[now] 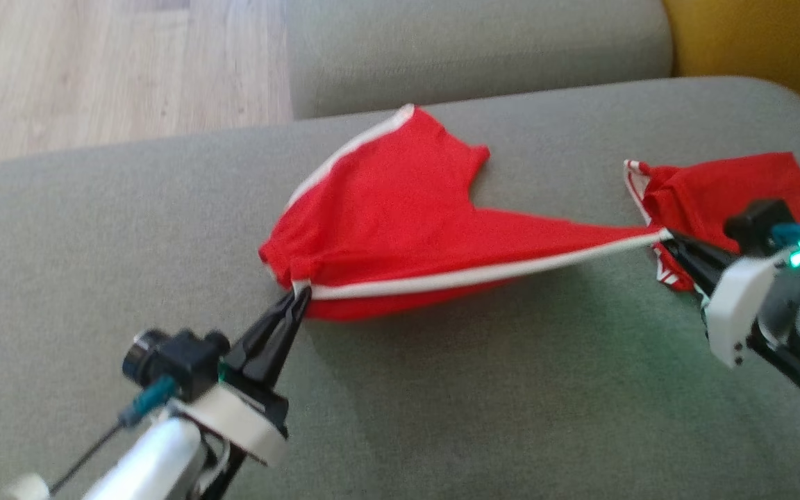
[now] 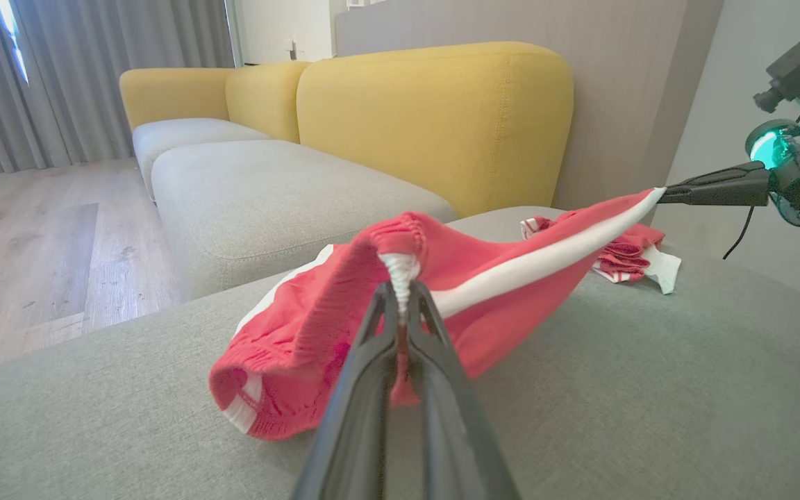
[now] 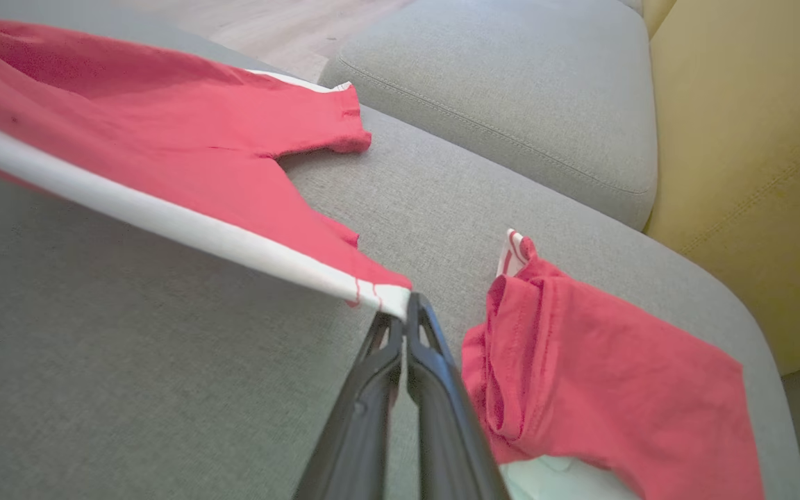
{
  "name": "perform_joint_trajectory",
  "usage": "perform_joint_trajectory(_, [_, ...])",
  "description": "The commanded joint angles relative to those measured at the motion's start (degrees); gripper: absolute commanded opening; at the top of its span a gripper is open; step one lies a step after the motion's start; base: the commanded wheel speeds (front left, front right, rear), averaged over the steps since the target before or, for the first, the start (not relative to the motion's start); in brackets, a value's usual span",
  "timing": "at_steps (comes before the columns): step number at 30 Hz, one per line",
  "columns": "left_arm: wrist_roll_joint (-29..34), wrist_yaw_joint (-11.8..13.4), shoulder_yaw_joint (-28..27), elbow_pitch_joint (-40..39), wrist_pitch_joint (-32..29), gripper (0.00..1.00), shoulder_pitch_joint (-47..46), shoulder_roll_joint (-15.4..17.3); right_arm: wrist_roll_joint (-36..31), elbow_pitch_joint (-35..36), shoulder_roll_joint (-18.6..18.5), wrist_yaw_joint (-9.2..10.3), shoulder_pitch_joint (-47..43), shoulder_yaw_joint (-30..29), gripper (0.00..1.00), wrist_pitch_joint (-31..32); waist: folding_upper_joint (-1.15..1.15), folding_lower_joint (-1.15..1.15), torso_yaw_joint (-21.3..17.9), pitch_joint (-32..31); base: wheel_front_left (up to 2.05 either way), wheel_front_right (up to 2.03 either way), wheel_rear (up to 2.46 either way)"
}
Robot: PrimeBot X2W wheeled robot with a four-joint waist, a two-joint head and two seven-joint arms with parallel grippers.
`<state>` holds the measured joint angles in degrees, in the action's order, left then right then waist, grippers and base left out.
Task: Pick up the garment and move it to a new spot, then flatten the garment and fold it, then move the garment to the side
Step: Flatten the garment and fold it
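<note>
The garment point(image 1: 400, 208) is a pair of red shorts with white side stripes, stretched in the air between both grippers above a grey sofa seat point(image 1: 497, 389). My left gripper point(image 1: 301, 292) is shut on the waistband corner point(image 2: 400, 267) at the stripe's left end. My right gripper point(image 1: 665, 236) is shut on the hem corner point(image 3: 389, 298) at the stripe's right end. The white stripe point(image 2: 546, 257) runs taut between them. The far leg point(image 3: 303, 125) hangs down onto the seat.
A second red garment point(image 1: 726, 191) lies folded on the seat's right end, just behind my right gripper point(image 3: 405, 316). Yellow backrests point(image 2: 435, 118) line the right side. Another grey seat cushion point(image 1: 476, 48) lies beyond, with wooden floor point(image 1: 94, 69) to the left.
</note>
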<state>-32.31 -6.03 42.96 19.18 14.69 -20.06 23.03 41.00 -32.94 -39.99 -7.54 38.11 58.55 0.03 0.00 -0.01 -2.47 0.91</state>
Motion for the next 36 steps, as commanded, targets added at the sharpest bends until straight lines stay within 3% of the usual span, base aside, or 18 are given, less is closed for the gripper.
perform_joint_trajectory(1, [-0.1,1.3,-2.2,-2.8,0.3,0.00,-0.8,2.7,2.0,2.5,-3.2,0.05,-1.2,-0.6,0.00,0.1,0.00,0.01,-0.5,-1.3,0.00,0.00,0.00])
perform_joint_trajectory(9, [-0.8,4.2,-0.4,-11.9,-2.8,0.00,6.0,4.4,6.2,10.8,-9.5,0.05,-7.0,-2.7,0.00,0.2,0.00,0.01,-0.2,-2.3,0.00,0.00,0.00])
perform_joint_trajectory(16, [-0.8,5.4,-0.1,-15.9,-4.9,0.00,6.7,5.4,4.9,14.5,-11.8,0.05,-9.6,-6.8,0.00,0.5,0.00,0.01,0.5,-1.2,0.00,0.00,0.00])
perform_joint_trajectory(26, [-1.1,7.6,-2.6,-14.5,-6.1,0.00,0.9,3.8,-5.4,15.2,-8.4,0.05,-4.2,-14.3,0.00,3.1,0.00,0.01,3.9,6.5,0.00,0.00,0.00])
perform_joint_trajectory(36, [0.3,8.1,-3.1,-6.9,-6.2,0.00,-8.0,-0.3,-13.3,12.5,-5.9,0.05,9.5,-9.0,0.00,6.3,0.00,0.01,9.6,14.0,0.00,0.00,0.00])
